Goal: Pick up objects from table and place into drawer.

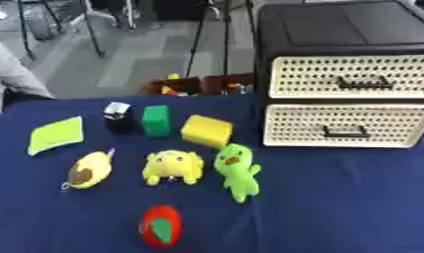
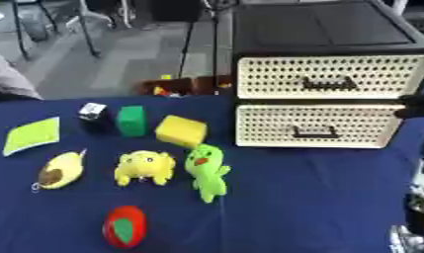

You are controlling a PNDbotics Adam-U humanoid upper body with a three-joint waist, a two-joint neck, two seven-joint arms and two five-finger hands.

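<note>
A black cabinet with two cream perforated drawers stands at the back right; the upper drawer [image 1: 349, 75] and lower drawer [image 1: 340, 125] are both shut. On the blue table [image 1: 336, 197] lie a yellow-green flat pad [image 1: 56, 134], a small black-and-white cube [image 1: 118, 115], a green block [image 1: 156, 120], a yellow block [image 1: 207, 130], an avocado plush [image 1: 90, 170], a yellow plush [image 1: 173, 167], a green plush [image 1: 236, 170] and a red-and-green toy [image 1: 161, 226]. A dark part of my right hand [image 2: 415, 106] shows at the right edge beside the drawers, touching none of the toys. The left hand is out of sight.
Silver and black parts of my right arm [image 2: 418, 217] fill the lower right corner. Brown boxes [image 1: 202, 85] with small items sit behind the table's far edge. A person's sleeve [image 1: 12, 74] shows at the far left. Tripod legs stand on the floor beyond.
</note>
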